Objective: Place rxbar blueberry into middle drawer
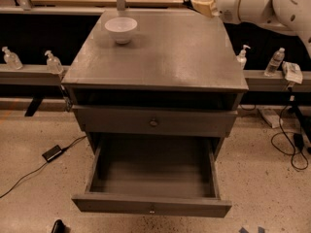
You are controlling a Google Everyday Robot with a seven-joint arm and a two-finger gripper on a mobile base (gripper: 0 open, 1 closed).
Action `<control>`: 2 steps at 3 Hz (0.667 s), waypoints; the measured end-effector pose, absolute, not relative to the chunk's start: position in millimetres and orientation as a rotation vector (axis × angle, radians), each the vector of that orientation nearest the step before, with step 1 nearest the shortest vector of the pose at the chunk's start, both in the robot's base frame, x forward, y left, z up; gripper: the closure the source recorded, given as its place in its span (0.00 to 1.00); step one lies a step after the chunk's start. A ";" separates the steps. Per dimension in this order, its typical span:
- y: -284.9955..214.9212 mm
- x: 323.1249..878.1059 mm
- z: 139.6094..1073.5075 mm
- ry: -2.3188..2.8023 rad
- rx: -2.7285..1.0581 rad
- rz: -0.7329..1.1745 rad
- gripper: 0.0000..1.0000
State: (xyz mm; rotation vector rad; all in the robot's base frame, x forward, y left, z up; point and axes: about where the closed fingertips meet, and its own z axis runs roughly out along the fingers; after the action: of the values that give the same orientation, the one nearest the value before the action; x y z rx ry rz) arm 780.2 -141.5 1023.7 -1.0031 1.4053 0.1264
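single high front view, facing down onto cabinet [170, 57], gripper [195, 4] top right

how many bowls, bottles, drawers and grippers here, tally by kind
white bowl: 1
clear bottles: 4
drawers: 2 (upper drawer shut, middle drawer open)
gripper, above the cabinet top's back right corner: 1
total: 8

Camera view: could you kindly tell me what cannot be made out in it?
- Dark-wrapped snack bar: not discernible; the pale gripper, above the grey wooden cabinet's back right corner, may cover it.
- Open grey wooden drawer: front strip of its floor hidden behind its front panel.
- Slot under the cabinet top: lost in shadow.
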 end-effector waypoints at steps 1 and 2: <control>-112.6 746.8 998.5 1.395 -1.064 0.188 1.00; -112.4 745.7 998.5 1.390 -1.067 0.192 1.00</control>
State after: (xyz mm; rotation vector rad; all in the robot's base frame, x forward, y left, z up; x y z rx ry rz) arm 745.7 -112.4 998.5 -1.0674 1.3896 0.1916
